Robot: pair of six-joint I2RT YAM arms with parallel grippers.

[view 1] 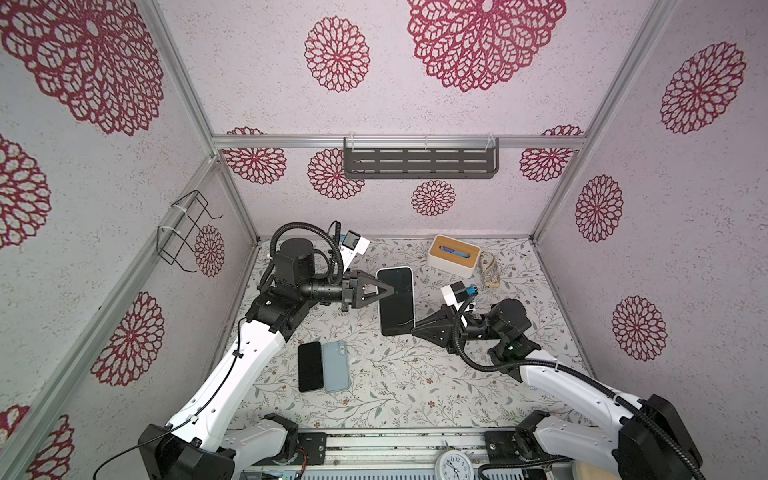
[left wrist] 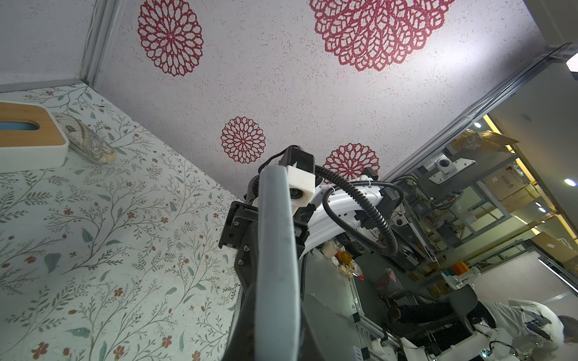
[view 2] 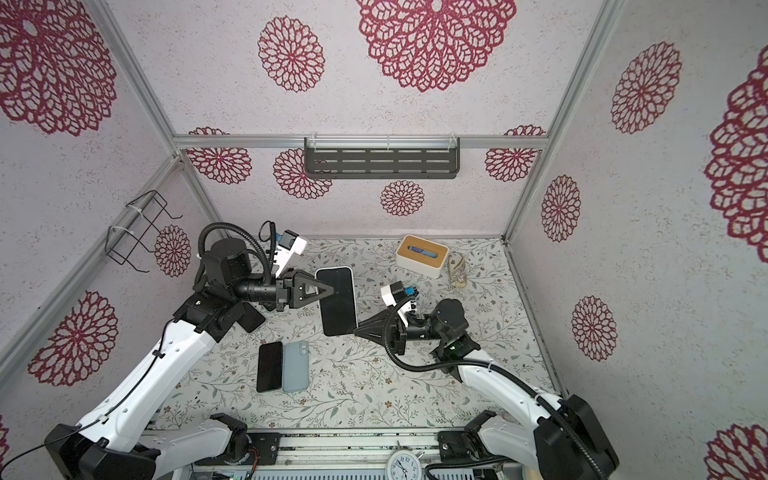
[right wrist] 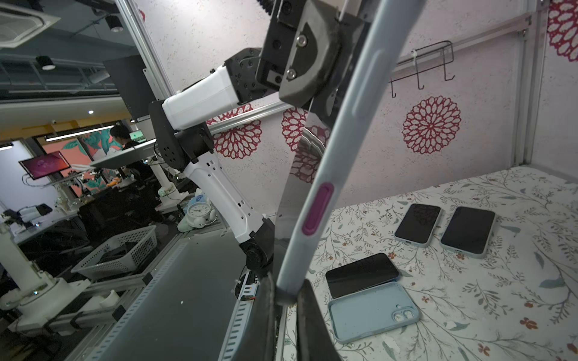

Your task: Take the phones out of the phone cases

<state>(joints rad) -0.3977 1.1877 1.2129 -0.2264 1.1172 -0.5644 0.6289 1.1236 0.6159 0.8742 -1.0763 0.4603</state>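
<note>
The phone (view 1: 397, 307) is still in its phone case (right wrist: 344, 140) and is held in the air above the middle of the desk (view 1: 415, 386), with its dark screen facing up in both top views. The case is pale blue-grey and has a purple side button (right wrist: 317, 208).

The left fingers (view 1: 384, 290) are closed tight on the phone's left long edge, towards its far end. The right fingers (view 1: 428, 328) are also clamped shut, pinching the near right corner of the cased phone. The right wrist view shows that corner wedged between the two dark fingers (right wrist: 312, 318).

A bare black phone (view 1: 310, 366) lies flat on the floral desk below. An empty light blue case (view 1: 336, 366) lies just beside it, inner side up, and the two long edges touch or nearly touch. Two more cased phones (right wrist: 417, 223) (right wrist: 467, 231) lie side by side farther along the desk in the right wrist view.

A white tissue box with a wooden lid (view 1: 454, 255) stands near the back wall, and a small clear plastic bag (view 1: 490, 270) lies just beside it. A white alarm clock (view 1: 454, 465) sits at the front edge between the arm bases.
</note>
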